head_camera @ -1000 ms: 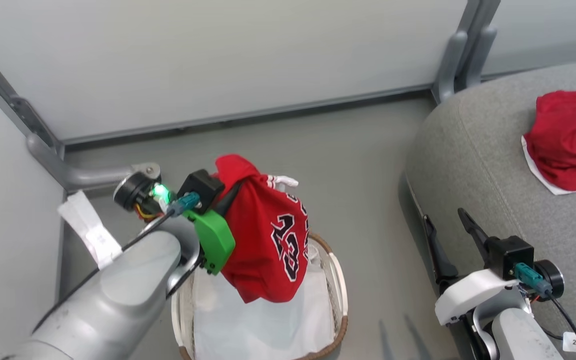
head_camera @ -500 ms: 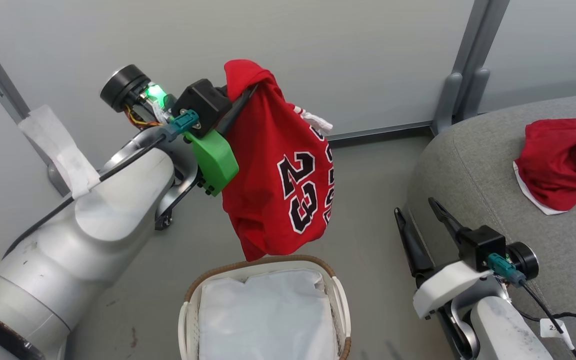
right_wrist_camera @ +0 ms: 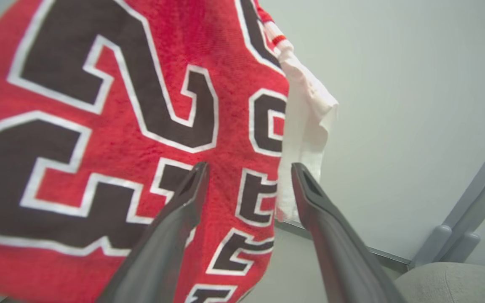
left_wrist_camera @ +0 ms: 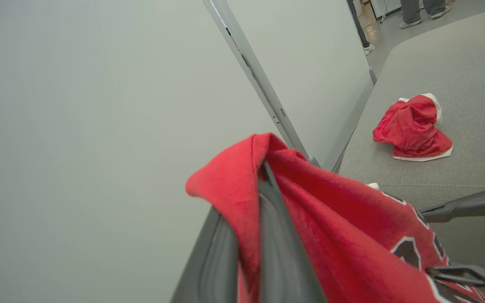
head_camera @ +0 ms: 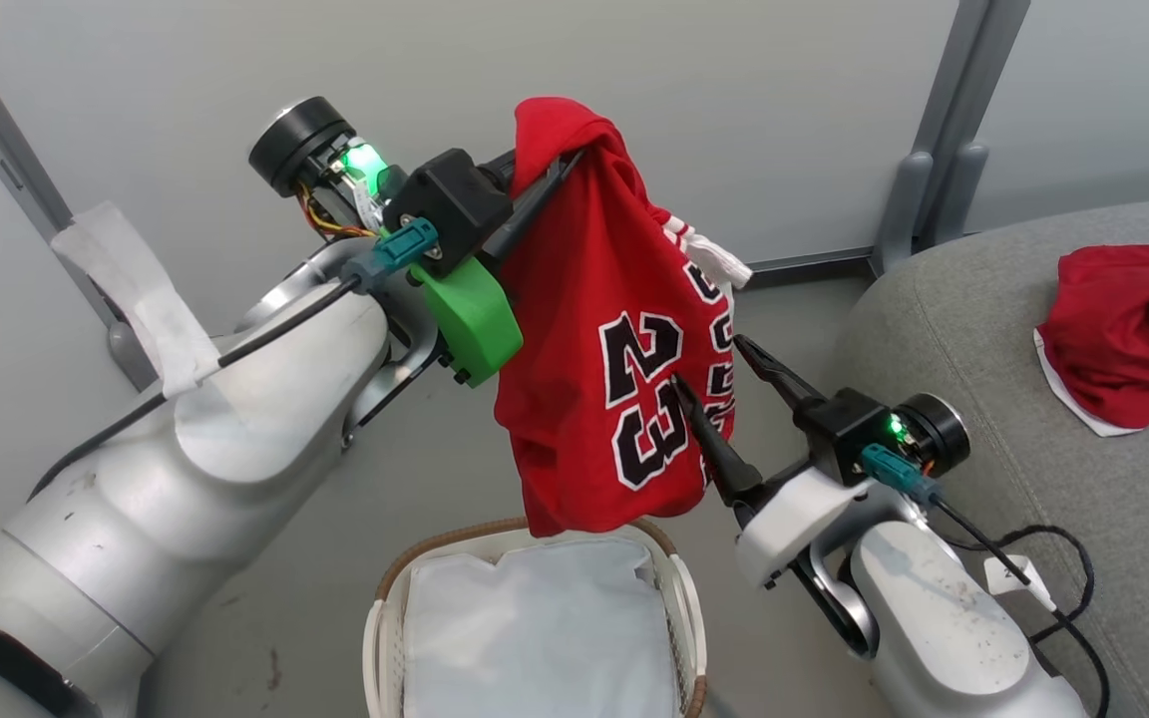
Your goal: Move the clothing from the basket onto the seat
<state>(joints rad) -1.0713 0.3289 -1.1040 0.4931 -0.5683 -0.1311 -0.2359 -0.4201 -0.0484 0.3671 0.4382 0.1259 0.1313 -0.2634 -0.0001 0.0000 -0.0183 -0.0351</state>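
Note:
My left gripper (head_camera: 560, 175) is shut on the top fold of the red jersey (head_camera: 614, 359) with the number 23, which hangs in the air above the basket (head_camera: 679, 583). The same pinch shows in the left wrist view, gripper (left_wrist_camera: 263, 172) shut on the jersey (left_wrist_camera: 343, 235). My right gripper (head_camera: 709, 361) is open, its fingers against the jersey's right edge; in the right wrist view this gripper (right_wrist_camera: 249, 168) straddles the jersey (right_wrist_camera: 99, 109) by its white trim. A second red garment (head_camera: 1128, 319) lies on the grey seat (head_camera: 983, 329) at the right. Inside the basket I see the white liner (head_camera: 545, 628).
A pale wall panel with grey metal posts (head_camera: 944, 140) stands behind the basket and beside the seat. Grey floor (head_camera: 415, 469) surrounds the basket. A black cable (head_camera: 1053, 558) lies on the seat by my right arm. A person's feet (left_wrist_camera: 419, 12) show far off.
My left gripper has carried the jersey up out of the basket and rightward. My right gripper has swung left from beside the seat to the jersey's edge. The camera has also shifted.

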